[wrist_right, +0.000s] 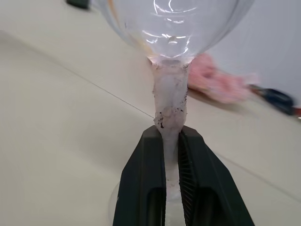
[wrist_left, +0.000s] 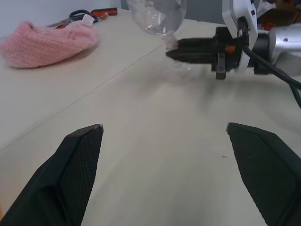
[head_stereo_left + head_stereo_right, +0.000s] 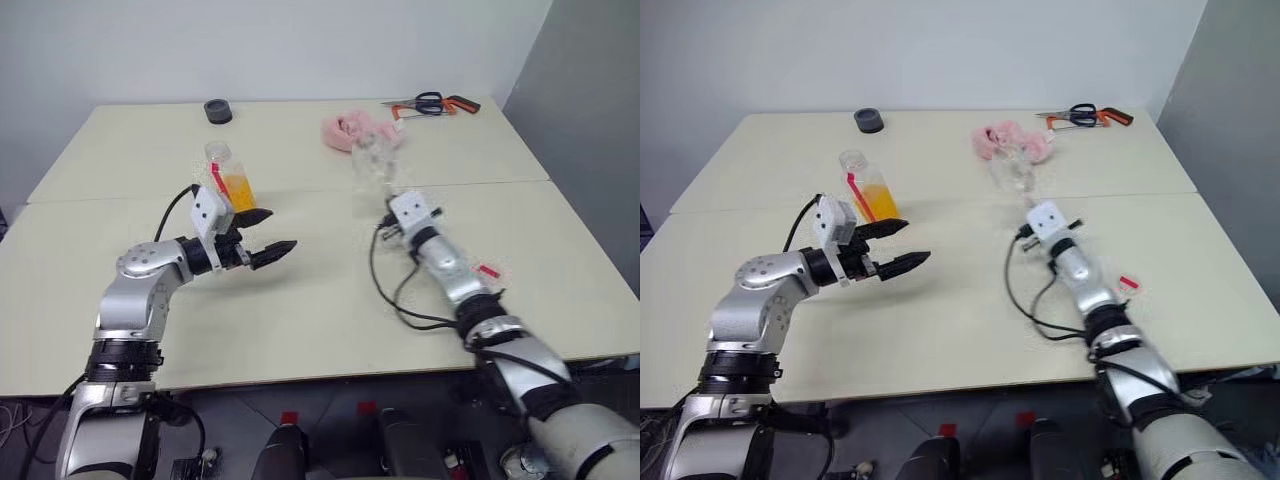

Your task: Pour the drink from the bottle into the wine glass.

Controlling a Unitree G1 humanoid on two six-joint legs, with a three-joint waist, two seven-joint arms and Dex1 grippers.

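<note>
Now, far left, the left gripper (image 3: 268, 236) hangs over the table (image 3: 300, 330) with its black fingers spread wide and nothing between them. Just behind it stands the bottle (image 3: 232, 178), part-filled with the orange drink (image 3: 240, 190). Across to the right, the right gripper (image 1: 171, 141) has its fingers clamped on the stem of the wine glass (image 1: 171, 101), in front of a pink cloth (image 3: 350, 130).

Soft, even light falls from overhead on the pale worktop (image 3: 300, 330), leaving only faint shadows under the arms. The wine glass (image 3: 372, 160) is smeared by motion blur. Bright glints sit in its bowl, and the pink cloth (image 1: 221, 82) behind is out of focus.
</note>
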